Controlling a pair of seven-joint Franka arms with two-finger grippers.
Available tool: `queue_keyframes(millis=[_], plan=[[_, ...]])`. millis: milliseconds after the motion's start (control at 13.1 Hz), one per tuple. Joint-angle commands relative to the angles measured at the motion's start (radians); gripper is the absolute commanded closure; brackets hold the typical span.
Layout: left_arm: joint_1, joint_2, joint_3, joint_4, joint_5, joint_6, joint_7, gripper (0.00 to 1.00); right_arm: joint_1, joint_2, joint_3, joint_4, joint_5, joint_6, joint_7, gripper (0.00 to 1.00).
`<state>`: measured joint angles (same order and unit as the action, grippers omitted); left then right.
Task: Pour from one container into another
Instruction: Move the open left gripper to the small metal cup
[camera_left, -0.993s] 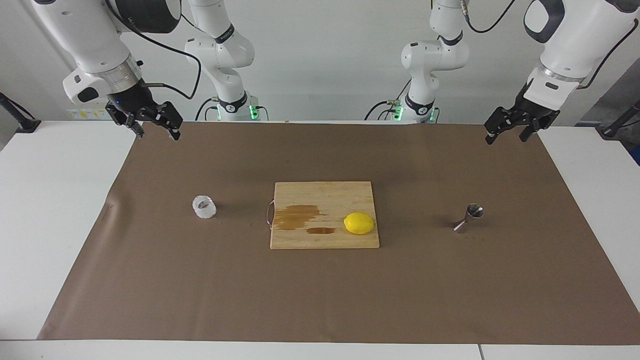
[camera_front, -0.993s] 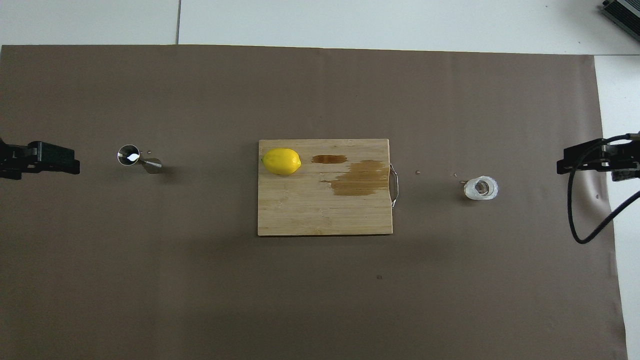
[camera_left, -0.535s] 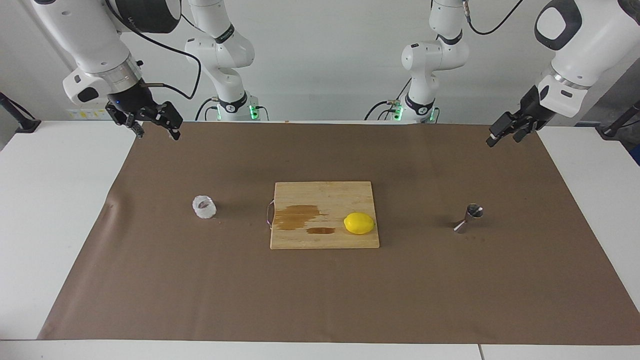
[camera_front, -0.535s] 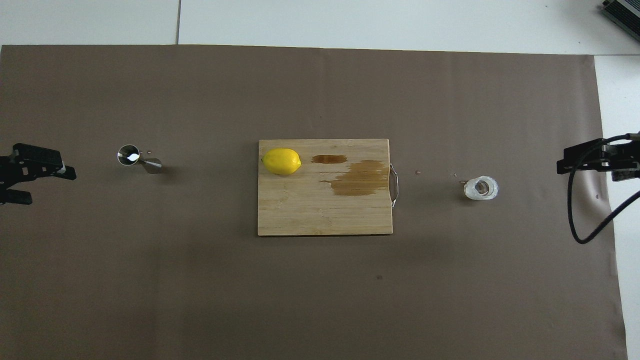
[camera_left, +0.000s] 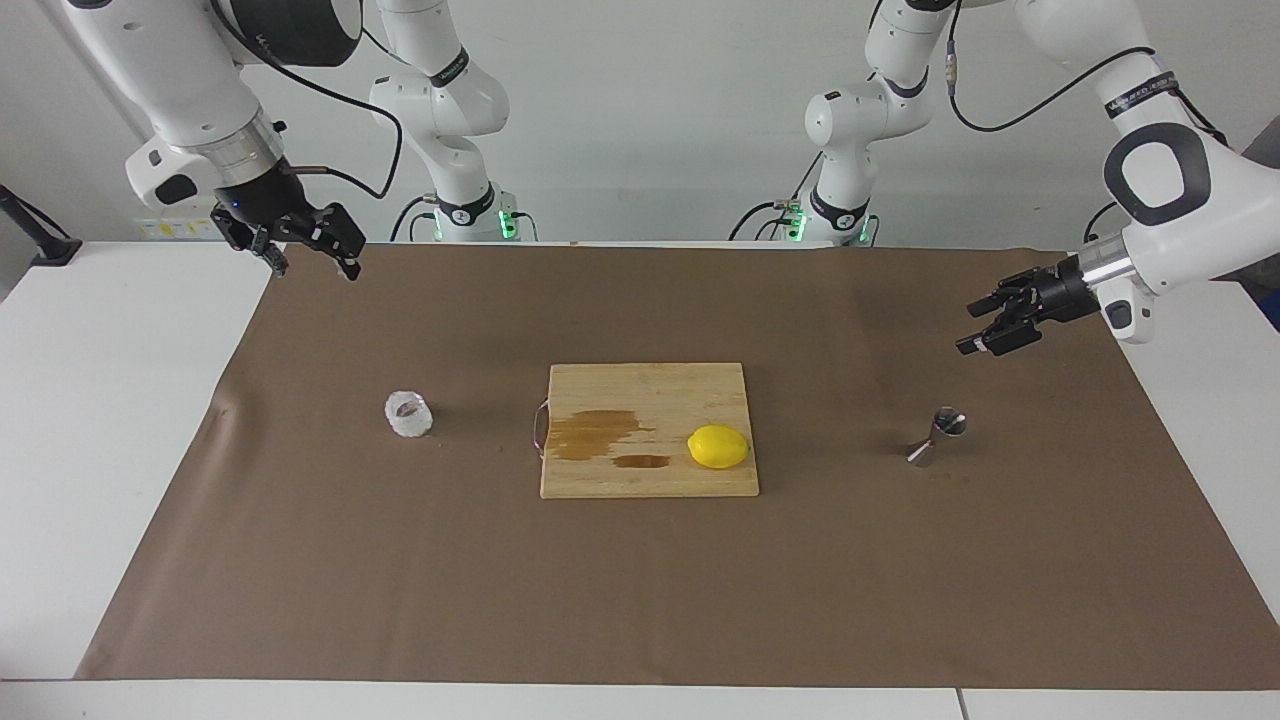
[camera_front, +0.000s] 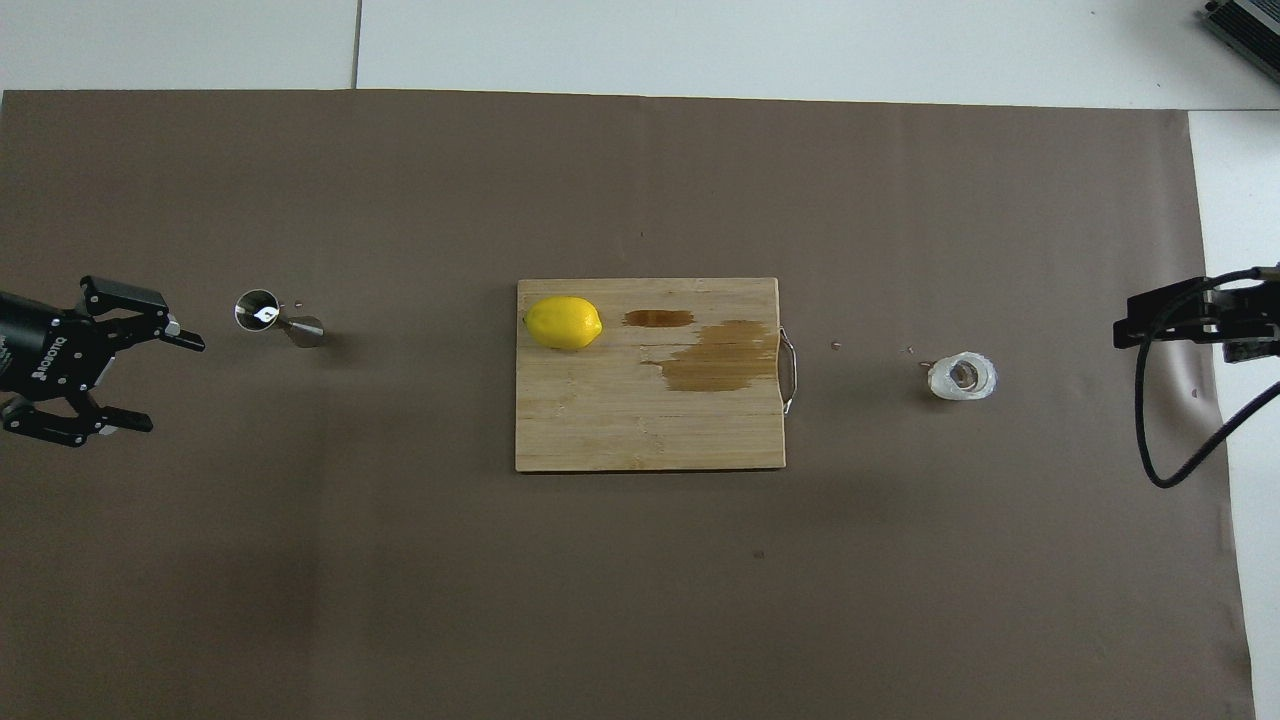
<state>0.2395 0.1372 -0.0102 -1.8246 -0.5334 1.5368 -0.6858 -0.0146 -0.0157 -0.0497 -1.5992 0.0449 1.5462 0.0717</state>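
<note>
Left claw now lower, tilted, spread wide near jigger; right claw spread, waiting.

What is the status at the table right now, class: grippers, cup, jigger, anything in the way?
Left gripper open, in the air near jigger. Right gripper open, waiting. Glass cup and jigger untouched on the mat. Cutting board with lemon between them.

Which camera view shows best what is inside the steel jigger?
The overhead view: it looks straight down into the steel jigger, so the open top cone and a bright glint inside show. The facing view shows the jigger from the side, giving its hourglass outline but little of the inside.
</note>
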Motion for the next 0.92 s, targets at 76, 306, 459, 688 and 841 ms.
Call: queue_keyframes(millis=[76, 306, 459, 688, 841], plan=[[0.076, 0.126, -0.021, 0.019, -0.132, -0.096, -0.173, 0.00, -0.002, -0.021, 0.004, -0.022, -0.007, -0.006, 0.014, 0.00], [0.189, 0.214, -0.103, 0.079, -0.250, -0.150, -0.175, 0.00, -0.002, -0.021, 0.004, -0.022, -0.008, -0.005, 0.013, 0.00], [0.314, 0.261, -0.236, 0.109, -0.281, -0.149, -0.170, 0.00, -0.002, -0.021, 0.004, -0.022, -0.008, -0.006, 0.014, 0.00], [0.399, 0.301, -0.327, 0.137, -0.335, -0.115, -0.166, 0.00, -0.002, -0.021, 0.004, -0.022, -0.007, -0.006, 0.014, 0.00], [0.402, 0.306, -0.326, 0.137, -0.390, -0.107, -0.170, 0.00, -0.002, -0.021, 0.004, -0.022, -0.008, -0.006, 0.014, 0.00]])
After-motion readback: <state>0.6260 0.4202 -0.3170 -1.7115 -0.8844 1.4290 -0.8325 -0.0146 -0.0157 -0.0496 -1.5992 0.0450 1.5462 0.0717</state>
